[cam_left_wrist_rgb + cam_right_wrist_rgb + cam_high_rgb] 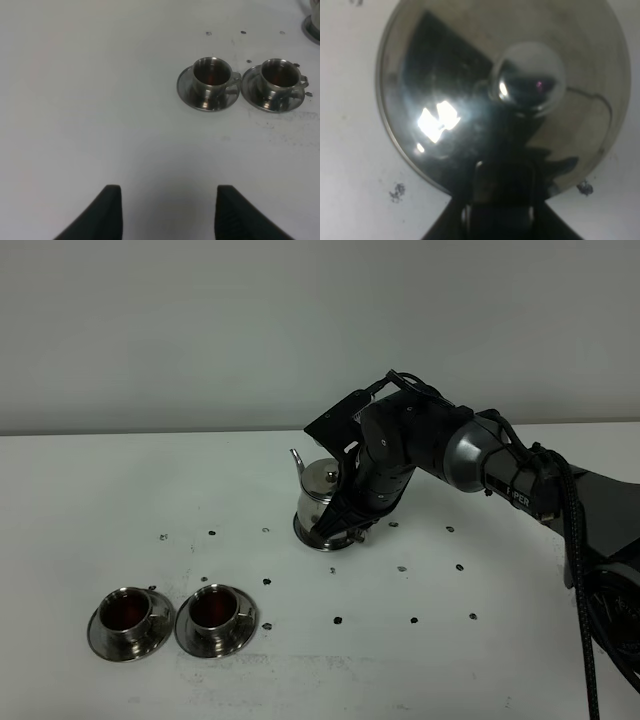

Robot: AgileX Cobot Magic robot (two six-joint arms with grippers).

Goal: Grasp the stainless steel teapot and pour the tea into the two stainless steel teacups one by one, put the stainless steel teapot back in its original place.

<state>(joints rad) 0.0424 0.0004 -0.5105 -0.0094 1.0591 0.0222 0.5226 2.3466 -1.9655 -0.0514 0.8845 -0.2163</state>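
Observation:
The stainless steel teapot [320, 482] stands upright at the middle of the white table, spout pointing to the back left. My right gripper [346, 512] is shut on its loop handle from the right. The right wrist view looks straight down on the teapot lid [470, 90] and knob, with the right gripper [502, 172] clamped at the handle. The two stainless steel teacups [128, 612] [215, 608] sit on saucers at the front left, both holding dark reddish tea [124, 614]. In the left wrist view the cups [211, 75] [280, 77] lie well ahead of my left gripper [169, 195], whose fingers stand apart with nothing between them.
Small dark marks [337, 620] dot the table between the teapot and the cups. The right arm [500, 465] and its cables reach in from the right edge. A pale wall [300, 320] backs the table. The teapot's base [312, 25] shows in a corner of the left wrist view.

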